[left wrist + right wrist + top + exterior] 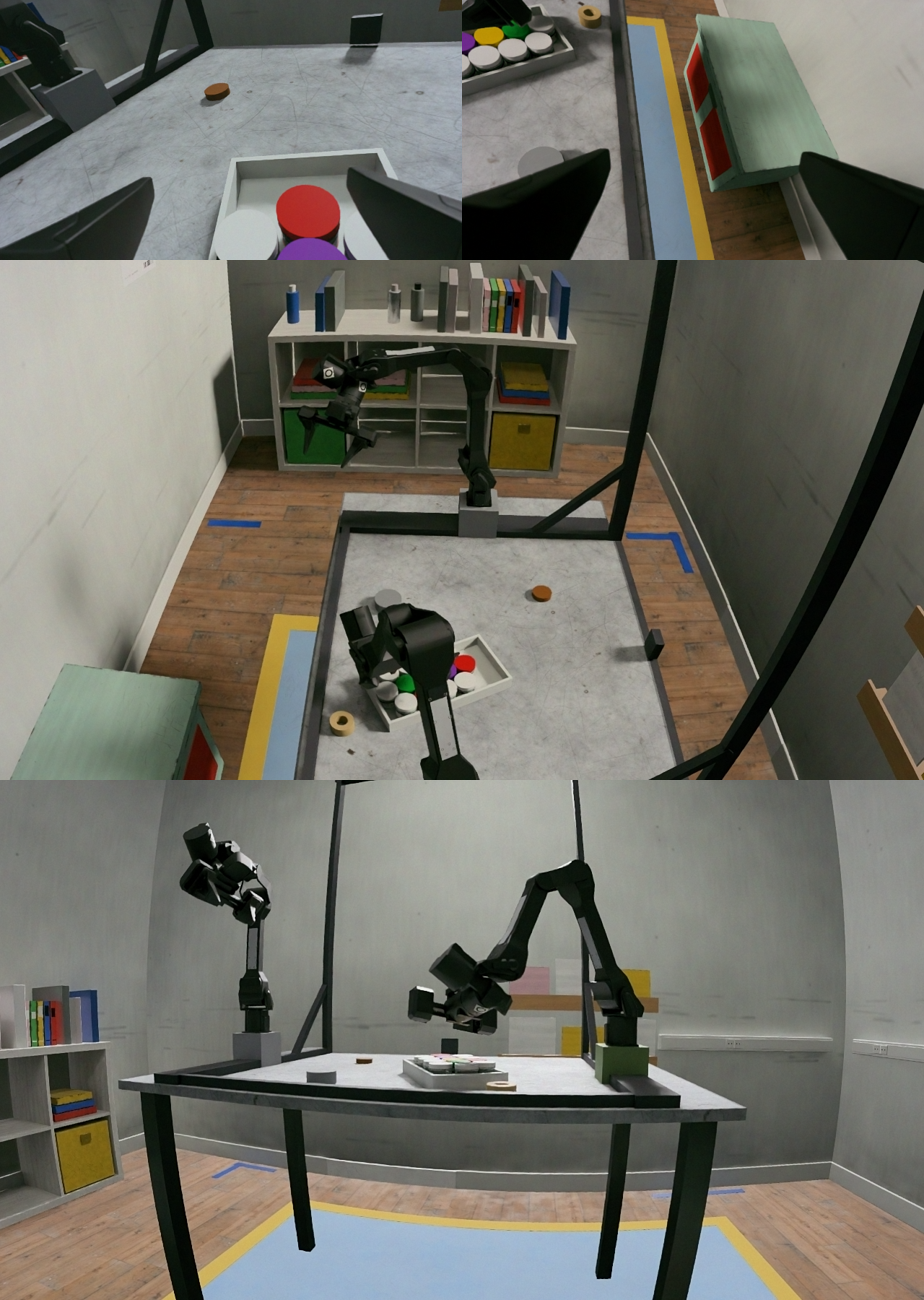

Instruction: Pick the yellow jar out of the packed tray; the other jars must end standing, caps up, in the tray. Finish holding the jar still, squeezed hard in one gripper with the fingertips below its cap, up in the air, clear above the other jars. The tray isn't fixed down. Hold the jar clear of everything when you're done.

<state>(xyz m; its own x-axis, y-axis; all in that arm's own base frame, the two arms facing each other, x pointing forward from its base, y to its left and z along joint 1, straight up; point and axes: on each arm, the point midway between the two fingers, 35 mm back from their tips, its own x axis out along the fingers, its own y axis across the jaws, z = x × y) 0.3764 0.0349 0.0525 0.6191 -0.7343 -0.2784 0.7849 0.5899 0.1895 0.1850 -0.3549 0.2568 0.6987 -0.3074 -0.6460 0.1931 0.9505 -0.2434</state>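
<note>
The white tray (445, 674) sits on the grey table, packed with jars that stand caps up. I see red (307, 211), purple (310, 250), green (405, 682) and several white caps. The yellow jar (489, 36) shows only in the right wrist view, in the tray between the purple and green caps; in the top view my left arm hides it. My left gripper (250, 180) is open and empty and hovers above the tray (452, 1075). My right gripper (326, 453) is open and empty, raised high off the table's far left corner.
A brown disc (541, 593), a grey disc (388, 597), a tan ring (341, 721) and a black block (655, 643) lie on the table around the tray. A green cabinet (758, 101) stands on the floor beside the table.
</note>
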